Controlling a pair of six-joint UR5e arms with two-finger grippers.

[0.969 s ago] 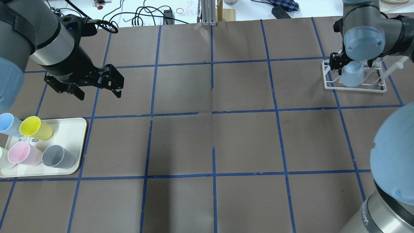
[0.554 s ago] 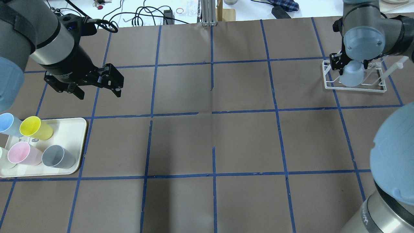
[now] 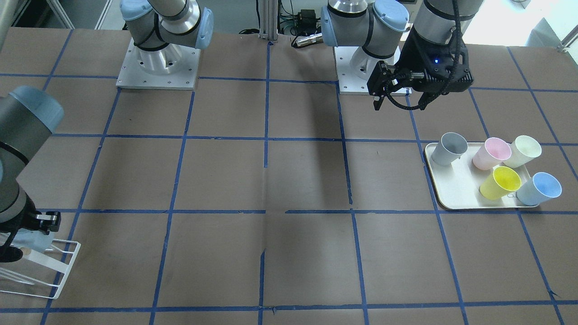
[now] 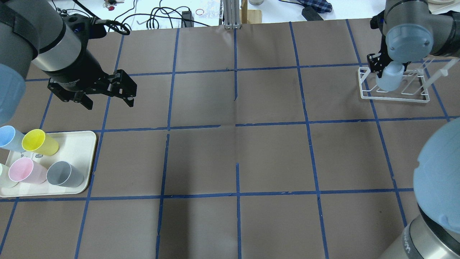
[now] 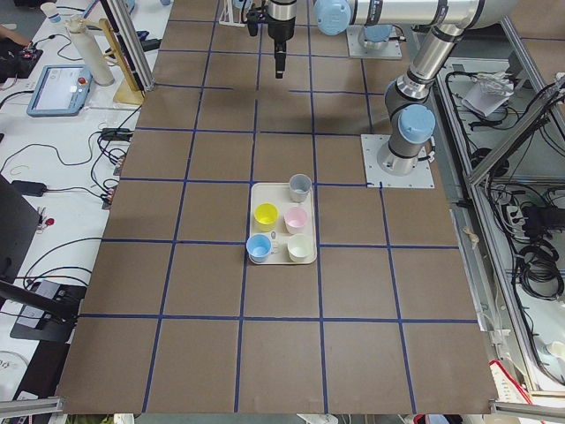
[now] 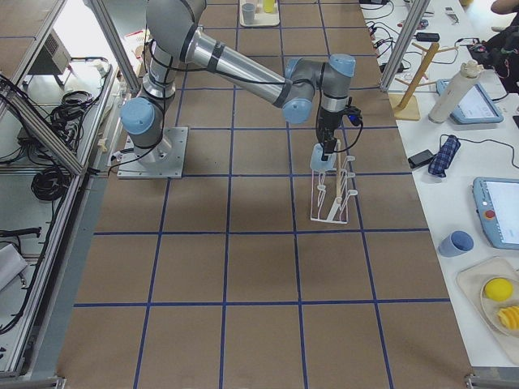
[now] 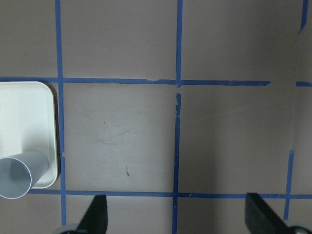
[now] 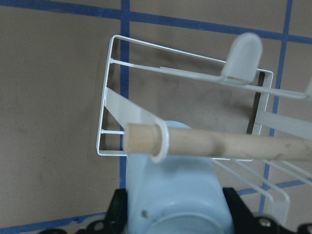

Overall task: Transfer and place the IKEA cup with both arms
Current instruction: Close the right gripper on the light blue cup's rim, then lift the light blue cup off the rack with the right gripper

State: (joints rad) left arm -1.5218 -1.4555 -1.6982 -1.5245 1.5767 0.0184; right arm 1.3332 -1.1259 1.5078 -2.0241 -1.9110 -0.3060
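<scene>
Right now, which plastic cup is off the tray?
The pale-blue plastic cup in the right gripper at the white wire rack; the rest stand on the cream tray.

Brown paper-covered table (image 4: 273, 158), blue tape grid (image 4: 194, 127), white side bench (image 5: 66, 199) strewn with black cables (image 4: 155, 15)

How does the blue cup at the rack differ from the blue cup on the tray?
The rack cup is gripped by the right hand; the tray cup is untouched. The rack cup hangs at the wire rack, apparently base-up; the tray cup stands mouth-up on the tray among other cups. Both are the same pale-blue tapered tumbler.
</scene>
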